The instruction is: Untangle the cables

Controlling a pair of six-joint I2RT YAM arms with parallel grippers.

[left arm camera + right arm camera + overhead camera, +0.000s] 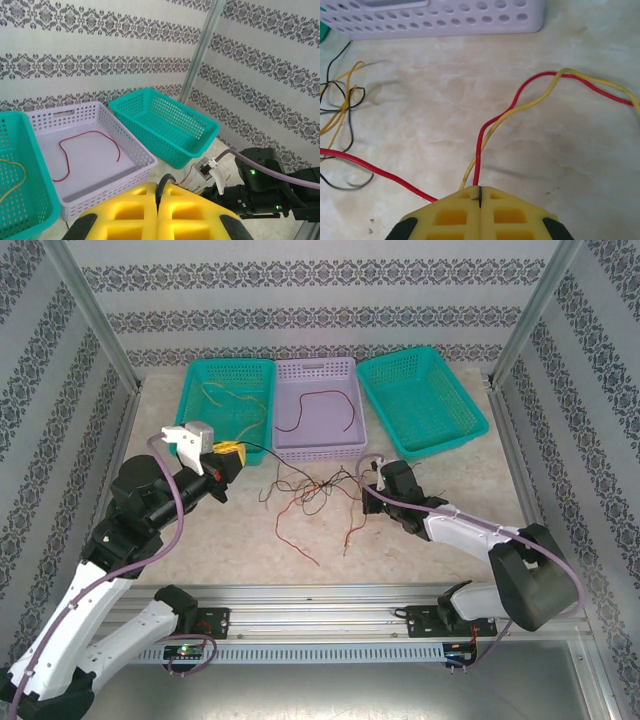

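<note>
cable tangle (315, 490) on table (424, 548), just in front of purple basket (318, 452); lies at 9 o'clock from right gripper (480, 190), the nearer arm. right gripper clamped on red wire (480, 152), yellow wire (520, 108) alongside; pair runs 12, bends toward 3 o'clock. left gripper (160, 192) closed, apparently pinching black cable (165, 177); tangle at its 4 o'clock. crossings too fine to read; pair's far ends cut off.

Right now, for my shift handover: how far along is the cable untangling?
Done: one thin yellow cable lies in the left teal plastic basket, one thin red cable in the lilac plastic basket. In hand: right gripper pinches a red cable; left gripper a thin black cable. Left: the knot on the pale table.
</note>
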